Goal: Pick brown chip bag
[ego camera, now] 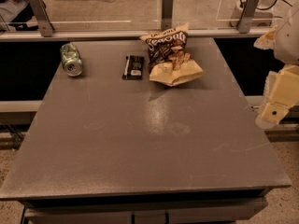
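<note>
Eyeing the brown chip bag (pixel 171 55) at the far end of the table (pixel 140 143)

So what we've got is a grey table with three things lined up along its far edge. The brown chip bag sits right of the middle back there. It's crinkled, with a dark top showing white lettering and a tan bottom that flares out toward us. It's easily the biggest item of the lot.

Just to its left we see a small flat black packet (pixel 133 67), close to the bag, though we can't say if they touch. Further left, well apart from both, a green can (pixel 71 59) lies on its side with its top end facing us.

The gripper (pixel 275 107) hangs off the right side of the table, past the edge, well away from the bag and not touching anything we can see. We honestly can't tell whether it's open or closed from this angle.

Behind the table we see a clear panel held by metal brackets (pixel 167 10). The near part of the tabletop has a soft shine on it.
</note>
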